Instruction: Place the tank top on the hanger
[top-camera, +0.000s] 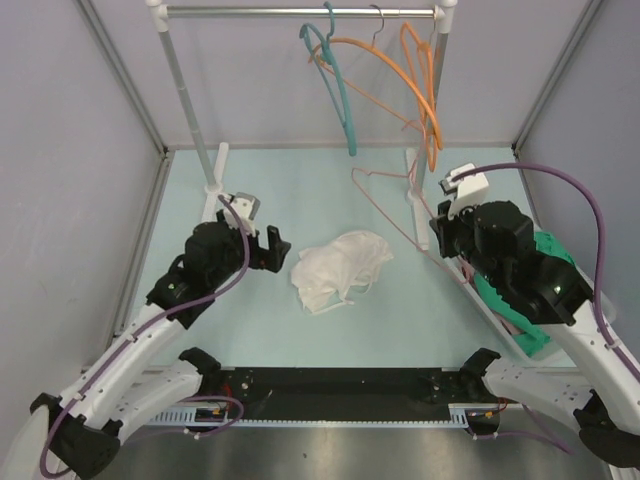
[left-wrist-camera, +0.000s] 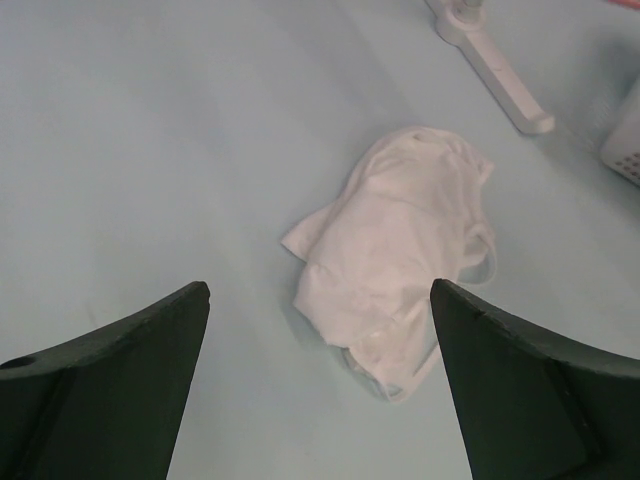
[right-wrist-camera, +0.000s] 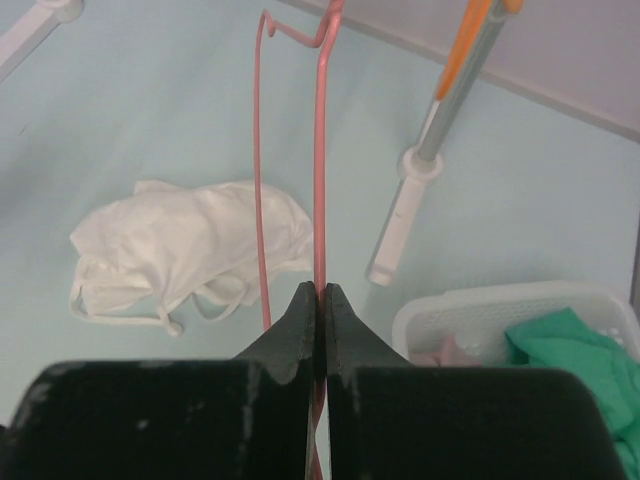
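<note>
Your right gripper is clamping its fingers together on the wire of the pale pink hanger, and the wrist view is showing that wire running straight up out of the closed tips, with a second strand curving up beside it to the left. In the top view you are holding the hanger tilted over the right half of the pale blue-green table, its thin outline reaching from the right gripper toward the back. The tank top is lying crumpled in a white heap near the middle of the table, between your two arms, with its narrow straps trailing at the near edge; nothing is touching it. Your left gripper is hovering just left of that heap with its fingers spread wide apart, and its wrist camera is framing the tank top between the two dark fingertips. Behind, a teal hanger and orange hangers are hanging from the rack rail. To your right, a green garment is sitting in a white basket.
</note>
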